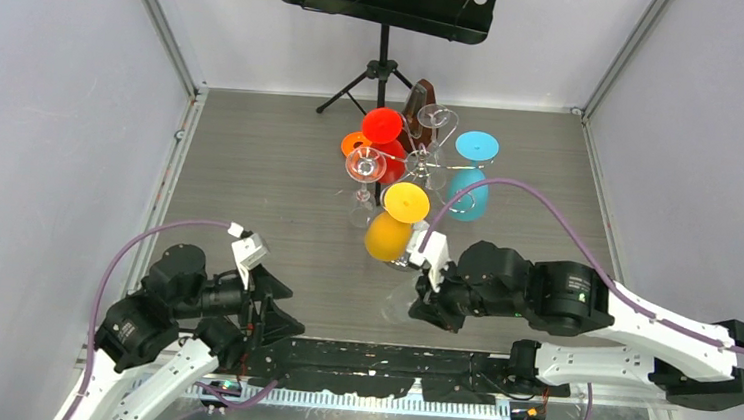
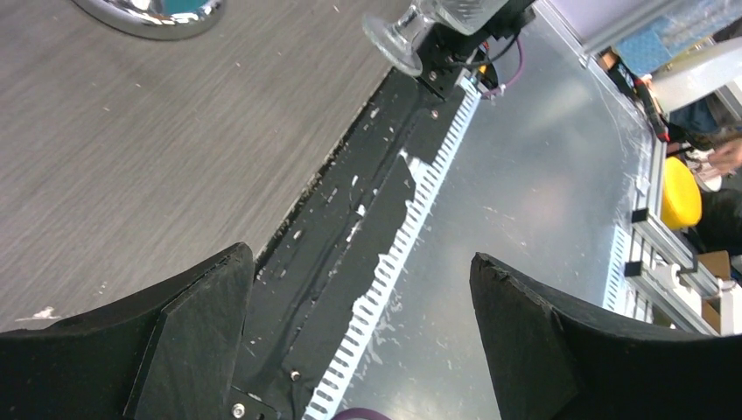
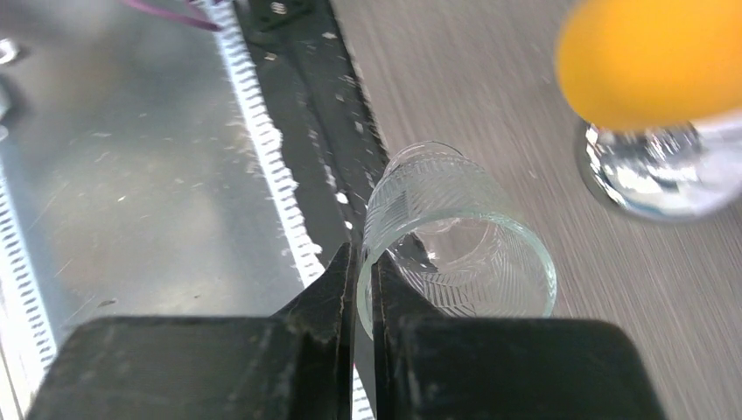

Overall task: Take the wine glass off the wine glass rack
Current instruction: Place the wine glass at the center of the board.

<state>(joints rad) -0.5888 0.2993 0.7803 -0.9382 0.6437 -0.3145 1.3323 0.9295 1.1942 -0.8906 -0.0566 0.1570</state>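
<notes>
The chrome wine glass rack [image 1: 422, 162] stands at mid-table with red [image 1: 382, 131], orange [image 1: 355, 147], blue [image 1: 470, 183], yellow [image 1: 393, 227] and clear [image 1: 364, 167] glasses hanging on its arms. A clear ribbed wine glass [image 3: 455, 254] is off the rack, tilted over the table's front edge. My right gripper [image 3: 361, 262] is shut on its rim, one finger inside the bowl and one outside. From above, this glass [image 1: 401, 298] shows faintly beside the right gripper [image 1: 428, 297]. My left gripper [image 2: 360, 255] stands wide open and empty near the front edge.
A black music stand [image 1: 388, 11] on a tripod is at the back. The rack's round mirror base [image 3: 656, 171] sits just behind the held glass, under the yellow glass [image 3: 652, 61]. A black strip and metal rail [image 2: 411, 201] run along the near edge.
</notes>
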